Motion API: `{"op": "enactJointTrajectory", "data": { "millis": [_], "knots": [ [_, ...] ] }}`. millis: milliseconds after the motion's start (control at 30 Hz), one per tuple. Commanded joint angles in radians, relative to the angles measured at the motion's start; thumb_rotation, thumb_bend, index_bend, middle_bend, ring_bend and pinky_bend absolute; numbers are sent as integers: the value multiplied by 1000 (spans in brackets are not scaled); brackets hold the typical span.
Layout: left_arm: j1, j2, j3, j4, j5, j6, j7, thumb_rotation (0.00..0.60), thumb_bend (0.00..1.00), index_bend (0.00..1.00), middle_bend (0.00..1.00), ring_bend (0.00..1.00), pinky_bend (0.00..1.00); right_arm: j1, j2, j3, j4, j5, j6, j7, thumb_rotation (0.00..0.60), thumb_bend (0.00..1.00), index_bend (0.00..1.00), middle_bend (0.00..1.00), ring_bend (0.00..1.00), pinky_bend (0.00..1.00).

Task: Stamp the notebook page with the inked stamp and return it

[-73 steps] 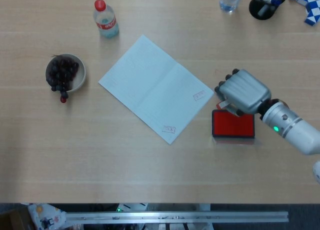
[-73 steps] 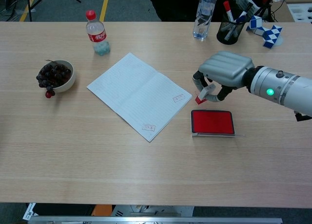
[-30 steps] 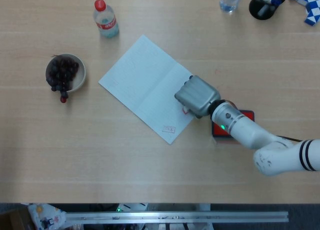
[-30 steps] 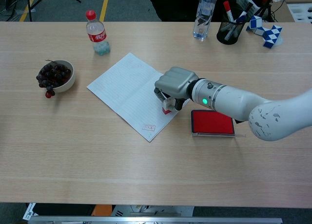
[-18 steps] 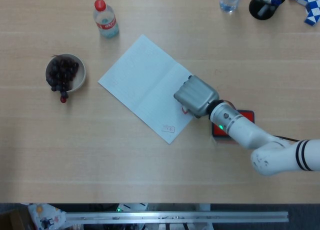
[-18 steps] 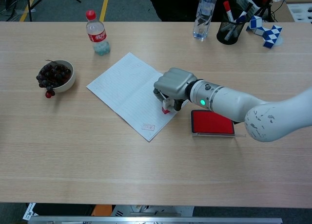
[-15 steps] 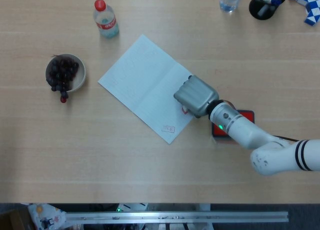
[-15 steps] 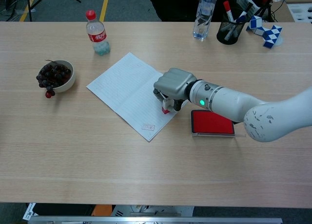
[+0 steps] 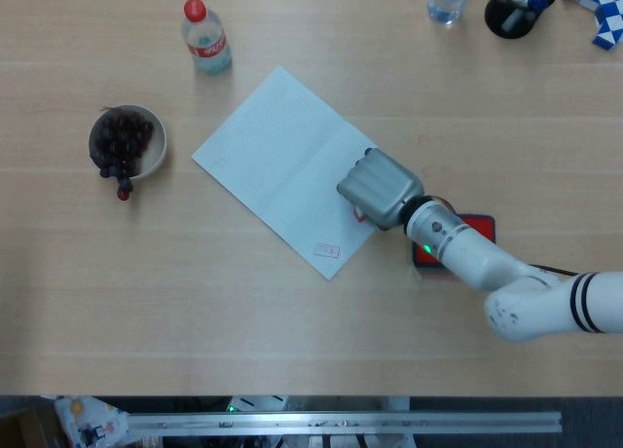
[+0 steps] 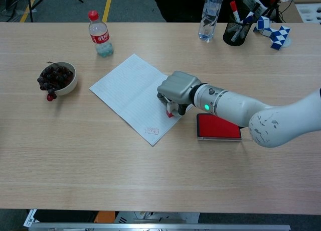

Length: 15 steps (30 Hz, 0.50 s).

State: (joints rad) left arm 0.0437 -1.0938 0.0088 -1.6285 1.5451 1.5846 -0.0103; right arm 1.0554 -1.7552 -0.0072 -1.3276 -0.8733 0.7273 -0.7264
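Note:
The open notebook lies slantwise in the middle of the table, with one red stamp mark near its lower corner. My right hand grips the small red and white stamp and presses it down on the page's right edge. From above, the hand hides most of the stamp. The red ink pad lies just right of the notebook, partly under my forearm. My left hand is in neither view.
A bowl of dark grapes sits at the left. A cola bottle stands behind the notebook. A water bottle, a black pen cup and a blue-white snake puzzle are at the back right.
My right hand carried the stamp from above the ink pad leftward onto the notebook page. Over the last half second it has barely shifted, holding the stamp against the paper.

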Motion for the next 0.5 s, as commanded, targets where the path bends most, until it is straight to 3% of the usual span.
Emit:
{"op": "enactJointTrajectory", "data": {
  "millis": [33,500],
  "knots": [
    [0,0,0,0,-1,0,0,600,192,254,215,169,105,1,-1,-1,1,1,1,-2,600,343,767,595,483,413],
    [0,0,0,2,-1,-2,-1,600,192,253,215,169,105,4,-6,-6,2,3,5,-11,600,343,767,596,483,413]
  ]
}}
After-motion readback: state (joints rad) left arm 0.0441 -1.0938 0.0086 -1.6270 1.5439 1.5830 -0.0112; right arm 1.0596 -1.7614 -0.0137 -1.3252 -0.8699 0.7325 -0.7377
